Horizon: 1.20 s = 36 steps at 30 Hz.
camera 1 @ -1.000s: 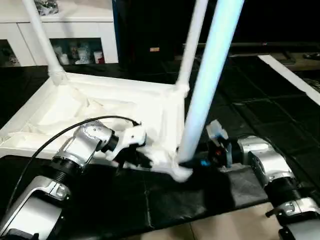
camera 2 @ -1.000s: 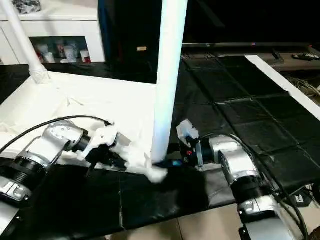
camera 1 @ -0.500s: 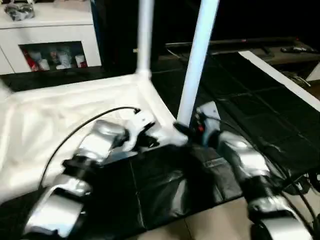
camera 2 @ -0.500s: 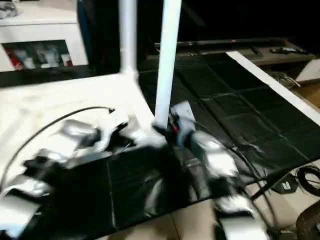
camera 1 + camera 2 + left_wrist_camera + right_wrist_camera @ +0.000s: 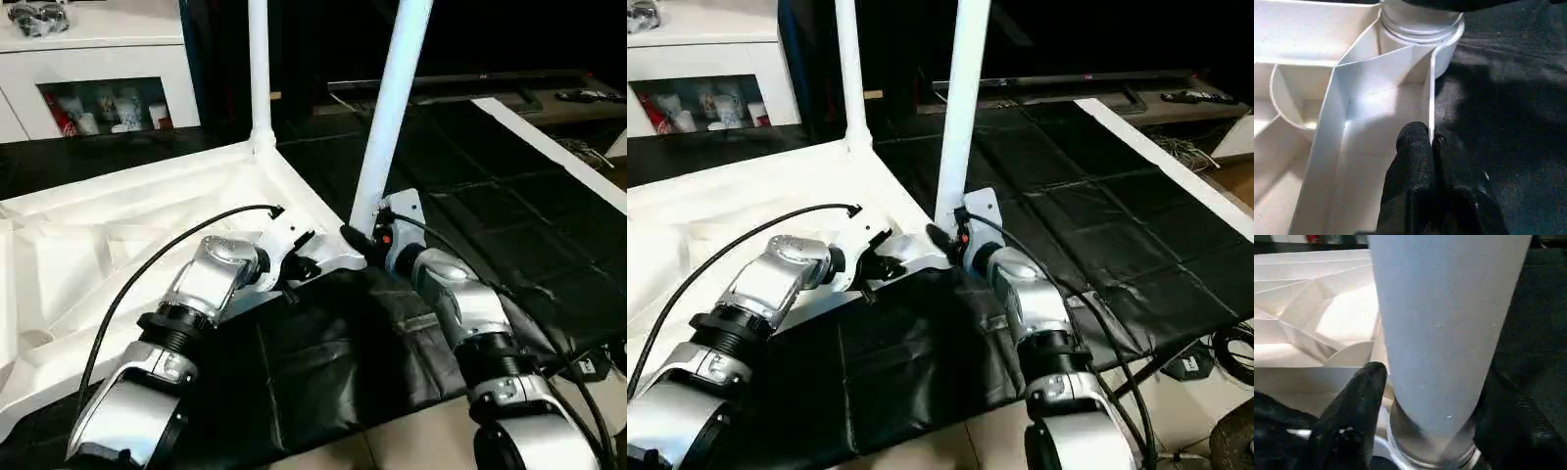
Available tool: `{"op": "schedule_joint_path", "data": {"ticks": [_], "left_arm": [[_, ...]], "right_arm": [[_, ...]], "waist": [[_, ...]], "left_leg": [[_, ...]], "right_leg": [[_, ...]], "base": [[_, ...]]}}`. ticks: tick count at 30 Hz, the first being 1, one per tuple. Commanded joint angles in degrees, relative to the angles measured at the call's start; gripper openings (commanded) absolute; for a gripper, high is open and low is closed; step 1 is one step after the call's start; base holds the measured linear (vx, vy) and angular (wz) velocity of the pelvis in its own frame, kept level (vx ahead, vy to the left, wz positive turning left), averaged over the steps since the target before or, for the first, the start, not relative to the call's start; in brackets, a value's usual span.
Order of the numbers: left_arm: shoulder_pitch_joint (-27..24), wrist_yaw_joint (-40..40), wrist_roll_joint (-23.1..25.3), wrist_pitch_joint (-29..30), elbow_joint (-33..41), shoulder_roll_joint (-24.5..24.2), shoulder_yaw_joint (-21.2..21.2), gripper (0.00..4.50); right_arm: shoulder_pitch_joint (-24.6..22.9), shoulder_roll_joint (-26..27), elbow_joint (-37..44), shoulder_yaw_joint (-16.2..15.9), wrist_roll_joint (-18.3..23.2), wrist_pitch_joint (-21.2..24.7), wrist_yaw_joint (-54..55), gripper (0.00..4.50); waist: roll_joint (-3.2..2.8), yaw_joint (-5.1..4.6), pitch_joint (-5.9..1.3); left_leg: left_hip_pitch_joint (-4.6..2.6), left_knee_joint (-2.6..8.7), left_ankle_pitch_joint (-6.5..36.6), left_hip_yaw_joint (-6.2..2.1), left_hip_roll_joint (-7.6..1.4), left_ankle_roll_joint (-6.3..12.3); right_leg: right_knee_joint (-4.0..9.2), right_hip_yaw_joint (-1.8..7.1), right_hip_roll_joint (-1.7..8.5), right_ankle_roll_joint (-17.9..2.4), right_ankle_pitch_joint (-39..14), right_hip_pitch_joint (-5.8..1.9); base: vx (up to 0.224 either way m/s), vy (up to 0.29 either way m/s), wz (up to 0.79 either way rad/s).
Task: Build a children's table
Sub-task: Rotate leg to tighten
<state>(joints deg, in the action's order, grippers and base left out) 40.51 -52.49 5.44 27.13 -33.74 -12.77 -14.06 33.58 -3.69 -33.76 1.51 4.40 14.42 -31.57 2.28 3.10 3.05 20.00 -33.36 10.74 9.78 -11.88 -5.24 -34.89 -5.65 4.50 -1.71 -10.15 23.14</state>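
Black mats cover the work table under the upturned children's table (image 5: 118,245), a white cabinet (image 5: 98,59) behind.

Its ribbed underside faces up so legs can stand in the corner sockets. The left gripper (image 5: 1431,147), clenched on a thin wall of the near corner, probably steadies the top while the right gripper (image 5: 1425,396) straddles the near leg (image 5: 392,108) at its base; whether it squeezes, I cannot tell. No legible writing.

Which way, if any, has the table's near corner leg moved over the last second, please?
Yes: the near corner leg moved farther from the black mat's front edge.
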Motion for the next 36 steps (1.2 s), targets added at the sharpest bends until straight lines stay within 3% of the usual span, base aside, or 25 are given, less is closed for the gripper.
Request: {"op": "schedule_joint_path", "data": {"ticks": [1,7,10,13,21,26,28,30,36], "left_arm": [[0.2,-3.4,-1.6,-4.3,3.7,1.6,-2.6,0.00],[-1.9,-10.7,-1.9,-8.5,4.8,-3.0,-4.3,0.00],[-2.5,-16.0,-2.5,-11.6,5.1,-5.8,-5.1,0.00],[-2.9,-22.5,-3.6,-14.8,5.8,-8.7,-6.1,0.00],[-3.1,-32.8,-3.8,-20.0,6.6,-13.3,-9.1,0.00],[-2.4,-34.6,-3.4,-22.3,5.3,-14.0,-9.7,0.00],[-2.3,-35.4,-3.7,-22.9,5.0,-14.2,-9.8,0.00],[-2.4,-35.7,-3.8,-22.9,5.2,-14.3,-9.9,0.00],[-2.4,-36.5,-4.1,-23.9,4.8,-14.6,-10.2,0.00]], "right_arm": [[-1.5,1.6,0.3,-7.2,1.8,0.7,-8.6,3.31],[-3.5,-5.4,3.9,-8.2,2.7,-1.0,-19.2,3.74],[-4.5,-9.9,6.2,-8.6,4.1,-0.8,-27.0,3.86],[-5.5,-14.2,7.6,-9.5,4.6,-2.4,-35.0,3.86],[-5.6,-18.8,8.8,-11.6,8.3,-3.4,-49.1,3.86],[-5.1,-19.7,8.8,-12.8,8.6,-5.4,-53.3,3.86],[-4.8,-19.9,8.2,-13.5,8.6,-5.9,-54.7,3.51],[-4.5,-19.8,7.9,-13.8,8.6,-5.9,-55.4,3.51],[-3.6,-20.0,6.6,-14.7,9.1,-5.2,-58.7,2.95]], "waist": [[-0.37,0.35,-3.62],[-0.43,0.61,-3.68],[-0.38,1.26,-3.48],[-0.33,1.77,-3.55],[-0.46,2.91,-3.71],[-0.39,3.28,-3.57],[-0.24,3.27,-3.57],[-0.21,3.25,-3.60],[-0.15,3.37,-3.79]], "left_leg": [[0.17,3.84,10.0,-0.21,-1.32,2.17],[0.22,3.71,8.6,-0.08,-1.45,3.38],[-0.11,3.78,10.5,-0.09,-1.55,3.39],[-0.17,3.79,10.4,-0.10,-1.67,3.25],[-0.17,3.58,9.6,0.11,-1.90,3.52],[-0.21,3.71,11.0,0.03,-1.93,2.60],[-0.15,3.69,10.9,0.03,-1.89,2.37],[-0.10,3.68,10.6,0.01,-1.87,2.38],[-0.07,3.50,8.9,0.06,-1.87,2.87]], "right_leg": [[4.74,3.32,4.00,-9.6,-14.5,-3.39],[4.30,3.41,4.00,-11.2,-10.9,-3.52],[4.85,3.38,4.12,-10.3,-15.0,-3.41],[4.68,3.39,4.08,-10.0,-14.8,-3.35],[3.94,3.30,3.95,-12.1,-10.7,-3.36],[4.23,3.28,4.10,-11.0,-14.4,-3.18],[4.34,3.29,4.11,-10.6,-15.3,-3.18],[4.26,3.31,4.07,-10.5,-15.0,-3.23],[3.90,3.25,3.96,-11.2,-12.7,-3.26]], "base": [[0.000,0.000,0.00],[0.000,0.000,0.00],[0.000,0.000,0.00],[0.000,0.000,0.00],[0.000,0.000,0.00],[0.000,0.000,0.00],[0.000,0.000,0.00],[0.000,0.000,0.00],[0.000,0.000,0.00]]}}
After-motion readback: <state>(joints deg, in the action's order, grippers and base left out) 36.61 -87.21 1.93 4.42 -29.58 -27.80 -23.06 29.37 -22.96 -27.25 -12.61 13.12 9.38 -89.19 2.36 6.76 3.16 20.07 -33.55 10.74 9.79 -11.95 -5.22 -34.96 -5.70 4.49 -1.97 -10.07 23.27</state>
